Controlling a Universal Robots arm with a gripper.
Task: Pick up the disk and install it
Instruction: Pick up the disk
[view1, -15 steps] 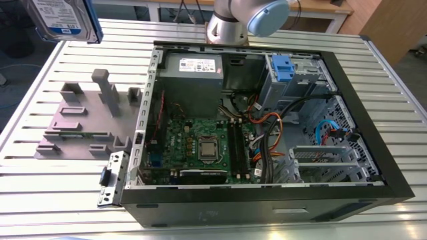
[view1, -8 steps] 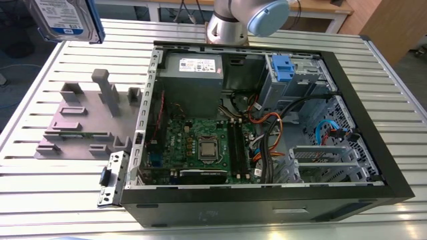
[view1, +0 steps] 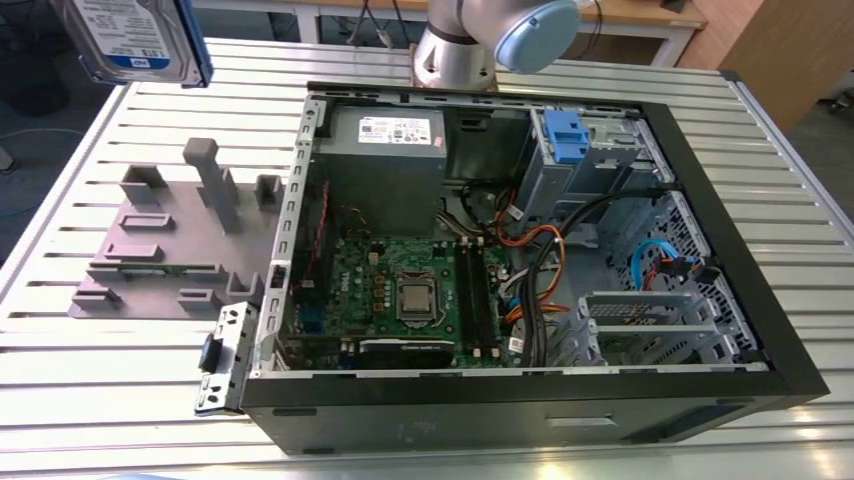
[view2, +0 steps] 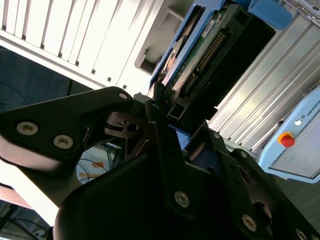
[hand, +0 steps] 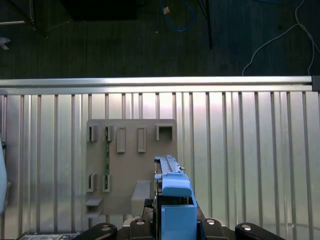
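Observation:
The disk (view1: 134, 35), silver with a white-and-blue label and blue rails, hangs in the air at the exterior view's far left, above the table's back corner. In the second wrist view my gripper (view2: 160, 125) is shut on the disk (view2: 200, 55), whose green circuit board and connector face the camera. In the first wrist view the disk (hand: 174, 195) stands on edge between my black fingers (hand: 140, 225), blue rail uppermost, high over the grey slotted holder (hand: 131, 165).
The grey holder (view1: 174, 240) sits on the slatted metal table (view1: 80, 350), left of the open computer case (view1: 534, 250). Inside the case, a blue bracket (view1: 566, 135) sits on the grey drive bay (view1: 607, 150) at the back right. Cables run nearby. The arm's base (view1: 454, 50) stands behind the case.

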